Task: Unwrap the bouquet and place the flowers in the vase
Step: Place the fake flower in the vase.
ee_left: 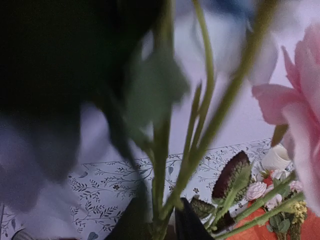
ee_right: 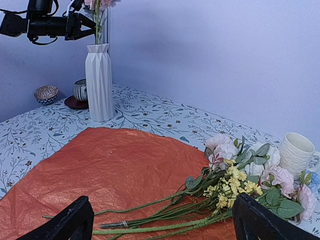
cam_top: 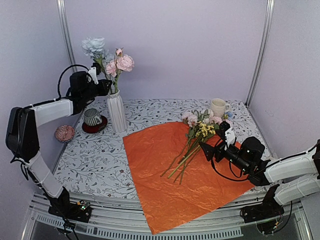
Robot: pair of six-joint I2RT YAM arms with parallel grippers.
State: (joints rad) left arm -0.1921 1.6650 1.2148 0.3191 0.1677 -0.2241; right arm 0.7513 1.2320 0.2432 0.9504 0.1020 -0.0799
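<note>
The white ribbed vase [cam_top: 116, 112] [ee_right: 99, 82] stands at the back left and holds pink and pale blue flowers [cam_top: 120, 62]. My left gripper [cam_top: 106, 87] [ee_left: 162, 225] is at their green stems [ee_left: 165, 150] above the rim, jaws slightly open with the stems between them. The bouquet is unwrapped: its orange paper [cam_top: 170, 175] [ee_right: 110, 165] lies flat, and several flowers [cam_top: 199, 129] [ee_right: 235, 175] lie on its right part. My right gripper [cam_top: 215, 142] [ee_right: 165, 225] hovers wide open well above the table, holding nothing.
A cream mug [cam_top: 218, 107] [ee_right: 297, 155] stands behind the loose flowers. A striped cup on a red saucer [cam_top: 93, 118] [ee_right: 80, 90] sits just left of the vase, with a small patterned bowl [cam_top: 64, 133] [ee_right: 46, 93] further left. White walls close in three sides.
</note>
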